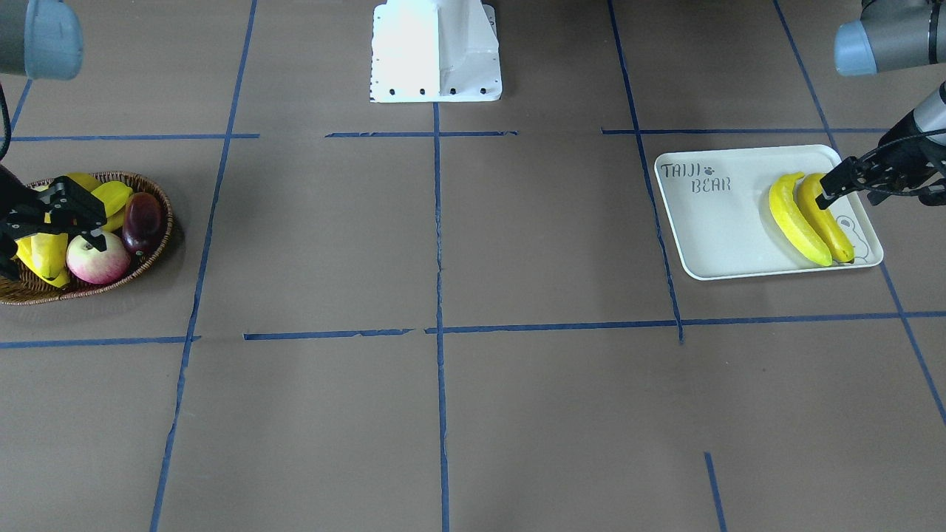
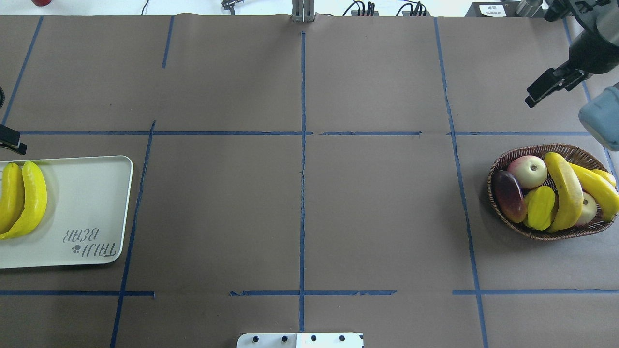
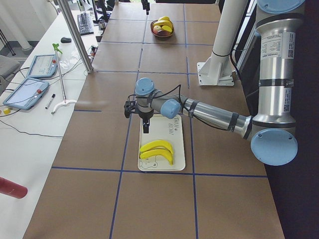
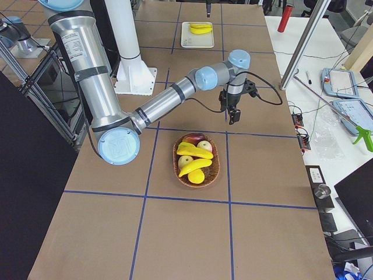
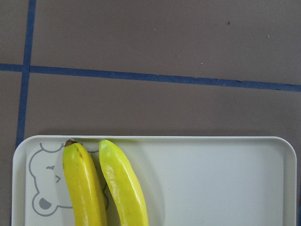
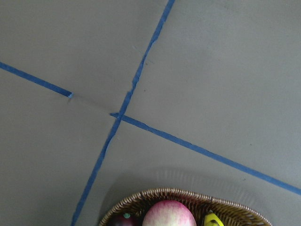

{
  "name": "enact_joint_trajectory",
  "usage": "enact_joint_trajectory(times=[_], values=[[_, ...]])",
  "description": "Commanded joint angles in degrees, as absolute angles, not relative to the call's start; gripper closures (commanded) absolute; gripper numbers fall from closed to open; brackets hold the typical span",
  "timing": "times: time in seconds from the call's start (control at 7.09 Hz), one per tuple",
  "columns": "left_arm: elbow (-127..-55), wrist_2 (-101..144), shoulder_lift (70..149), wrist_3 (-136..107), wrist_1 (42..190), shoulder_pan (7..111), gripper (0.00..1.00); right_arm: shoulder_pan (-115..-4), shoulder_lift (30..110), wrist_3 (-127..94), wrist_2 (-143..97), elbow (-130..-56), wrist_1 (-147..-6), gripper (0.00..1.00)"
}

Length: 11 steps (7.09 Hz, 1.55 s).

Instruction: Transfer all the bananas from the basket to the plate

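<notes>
Where the front-facing camera looks down, two long curved yellow bananas (image 1: 794, 218) lie side by side at the bear-face end of the pale rectangular plate (image 1: 717, 236). The left gripper (image 1: 826, 193) hangs above them, its jaws open.

Overhead: two more yellow bananas (image 2: 566, 193) lie in the oval brown wicker basket (image 2: 491, 188). The right gripper (image 2: 537, 94) is beyond its far rim; it is wide open.

Six views; plate (image 2: 96, 212) in five

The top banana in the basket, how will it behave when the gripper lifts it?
The top banana looks stiff and smooth, so it may slip between narrow fingers. It lies across other fruit in the basket, so lifting may shift them. Being curved, it would likely rock, not roll.
</notes>
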<state>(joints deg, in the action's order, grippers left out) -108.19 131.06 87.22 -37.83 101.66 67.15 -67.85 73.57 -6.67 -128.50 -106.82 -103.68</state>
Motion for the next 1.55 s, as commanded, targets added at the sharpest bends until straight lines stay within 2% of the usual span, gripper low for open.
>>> enact_joint_trajectory(times=[0.0,0.28,0.71,1.41], values=[[-108.63,131.04,87.54,-38.06,101.07,67.15,0.00,-67.76,82.22,-14.96,-127.97,-107.14,-92.98,0.00],[-108.63,130.96,87.54,-38.14,101.07,67.15,0.00,-66.89,89.10,-25.52,-127.44,-107.14,-80.12,0.00],[-108.63,130.96,87.54,-38.14,101.07,67.15,0.00,-61.28,93.59,-32.86,-121.84,-109.60,-79.89,0.00],[-108.63,130.78,87.54,-38.06,101.07,67.06,0.00,-58.10,95.89,-32.87,-121.29,-109.60,-80.07,0.06]])
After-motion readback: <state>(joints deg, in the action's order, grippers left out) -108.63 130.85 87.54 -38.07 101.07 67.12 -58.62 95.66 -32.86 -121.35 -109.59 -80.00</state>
